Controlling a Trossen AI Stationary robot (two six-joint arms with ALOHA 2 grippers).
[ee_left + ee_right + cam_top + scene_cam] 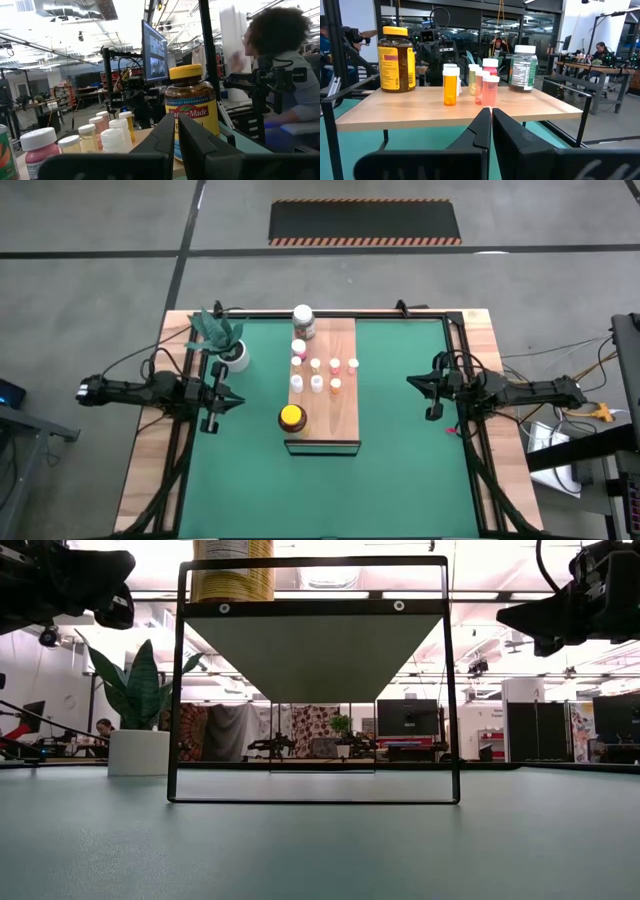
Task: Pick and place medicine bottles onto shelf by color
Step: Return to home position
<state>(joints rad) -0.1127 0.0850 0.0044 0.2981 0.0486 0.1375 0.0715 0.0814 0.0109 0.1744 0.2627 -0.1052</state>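
Fingers (162, 137) of the left gripper (237, 401) are shown closed on nothing, as are those of the right gripper (410, 382); each is held well apart from the shelf (345, 415), one on either side. Small bottles (317, 383) are grouped mid-shelf, between a white-lidded jar (303, 314) and an amber jar (291, 417). These bottles are judged light, rigid, smooth and easily toppled; each would best be gripped round the body, below the cap. More weight is expected in the jars.

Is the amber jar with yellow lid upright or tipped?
Upright: the amber jar stands on its base on the shelf, yellow lid on top.
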